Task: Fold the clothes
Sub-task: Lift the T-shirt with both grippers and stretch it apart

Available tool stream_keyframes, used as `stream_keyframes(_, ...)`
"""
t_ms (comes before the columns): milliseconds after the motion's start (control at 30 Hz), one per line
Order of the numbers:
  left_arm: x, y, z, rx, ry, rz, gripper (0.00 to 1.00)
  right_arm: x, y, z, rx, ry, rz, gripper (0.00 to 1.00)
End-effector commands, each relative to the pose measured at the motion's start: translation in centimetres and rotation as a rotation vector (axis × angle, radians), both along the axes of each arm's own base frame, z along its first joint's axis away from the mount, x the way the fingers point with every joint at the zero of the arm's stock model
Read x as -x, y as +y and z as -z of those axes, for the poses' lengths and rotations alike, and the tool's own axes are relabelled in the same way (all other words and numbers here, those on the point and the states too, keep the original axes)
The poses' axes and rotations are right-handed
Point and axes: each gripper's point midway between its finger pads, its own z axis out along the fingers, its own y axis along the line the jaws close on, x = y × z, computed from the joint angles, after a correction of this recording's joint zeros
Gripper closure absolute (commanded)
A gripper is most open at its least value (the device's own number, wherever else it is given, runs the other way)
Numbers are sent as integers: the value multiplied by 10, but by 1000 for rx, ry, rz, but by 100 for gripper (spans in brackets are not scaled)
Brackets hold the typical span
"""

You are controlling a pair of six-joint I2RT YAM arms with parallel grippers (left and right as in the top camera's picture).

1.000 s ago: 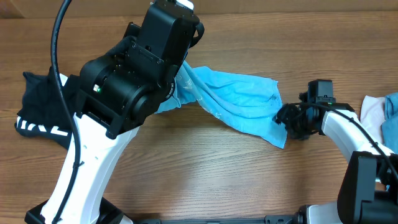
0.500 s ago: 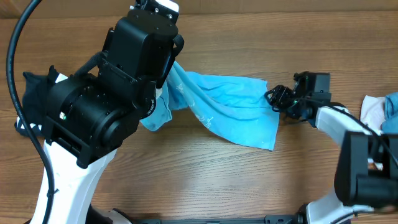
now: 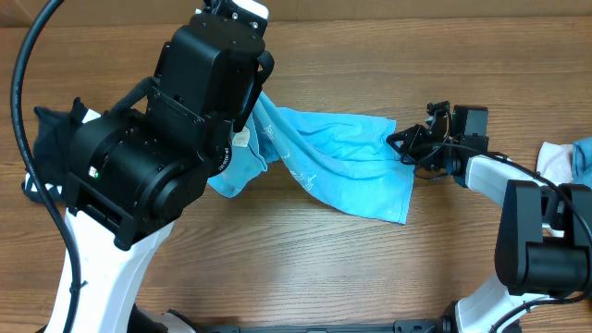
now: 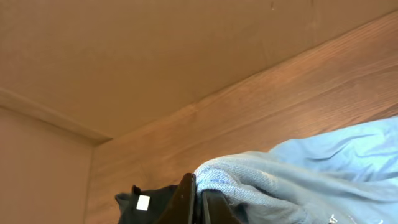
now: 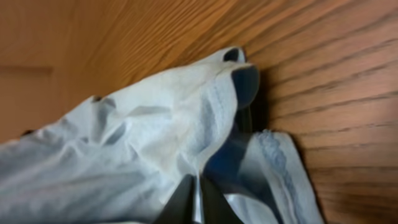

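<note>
The light-blue T-shirt lies crumpled and stretched across the middle of the table in the overhead view. My left gripper is shut on a folded edge of the shirt; from overhead the left arm hides it. My right gripper is at the shirt's right end. In the right wrist view the right gripper is shut on a thin layer of the shirt. A black garment with white lettering lies bunched at the far left, also in the left wrist view.
Another white and blue cloth lies at the right edge of the table. A cardboard wall runs along the back edge. A black cable loops over the left side.
The right gripper moved up and left to the shirt's right end and closed on the cloth. The left arm swung left with its end of the shirt, then held still.
</note>
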Motion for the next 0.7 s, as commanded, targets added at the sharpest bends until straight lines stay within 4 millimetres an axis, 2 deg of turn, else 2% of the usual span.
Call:
stream_keyframes(0,3,4,-8,30,-26,-9,96,-8,1,-18,-24,-43,-21,96)
stream_keyframes(67,5,7,-11,27,-37,-22,96,-9,-1,-42,-12,-79,-29,96)
stream_keyframes(133,9,10,-16,37,-51,-22,96,0,-11,-46,49,-15,18,94)
stream_keyframes(167,10,11,-18,40,-55,-21,96,7,-19,-41,93,37,50,86)
stream_keyframes(233,14,14,-22,48,-66,-21,96,32,-30,-19,166,185,92,47)
stream_keyframes(300,15,15,-23,51,-70,-21,95,46,-44,-3,248,272,131,39)
stream_keyframes(433,15,15,-23,51,-69,-21,95,48,-54,17,280,344,199,41)
stream_keyframes(500,15,15,-23,51,-70,-21,94,45,-53,31,269,358,194,45)
stream_keyframes(567,15,15,-23,50,-69,-21,94,39,-49,33,246,337,183,50)
stream_keyframes(600,15,15,-23,51,-70,-21,94,36,-47,32,237,326,177,57)
stream_keyframes(667,15,15,-23,50,-69,-21,94,42,-45,33,232,346,167,58)
